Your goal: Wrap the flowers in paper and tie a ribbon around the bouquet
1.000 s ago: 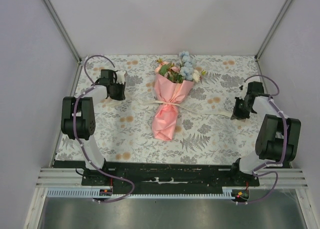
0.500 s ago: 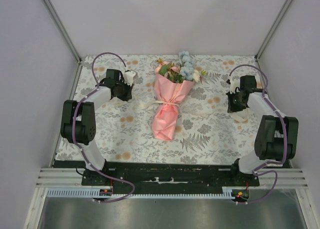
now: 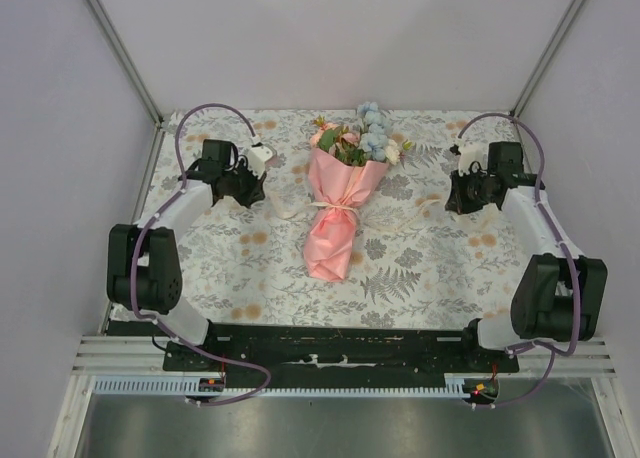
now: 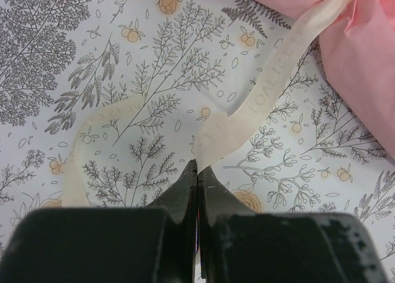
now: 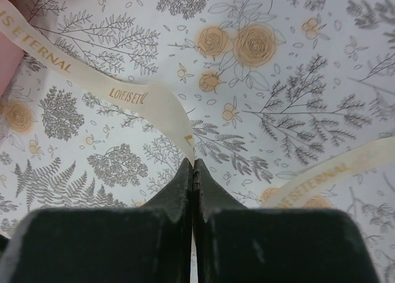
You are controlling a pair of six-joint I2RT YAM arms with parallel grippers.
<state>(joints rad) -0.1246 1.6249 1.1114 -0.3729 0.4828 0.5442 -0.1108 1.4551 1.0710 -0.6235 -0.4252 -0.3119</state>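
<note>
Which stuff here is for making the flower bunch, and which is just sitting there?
For the job:
flowers
pink paper
ribbon

Just sitting there:
flowery tablecloth
purple cables

Gold capitals run along the cream ribbon [image 5: 133,101]. From the right wrist camera one stretch reads "LOVEISET…" and two others read "…ISETERNAL" — no spaces between the words. From the left wrist camera the same lettering shows faintly — only "LOVEIS…" can be made out.
</note>
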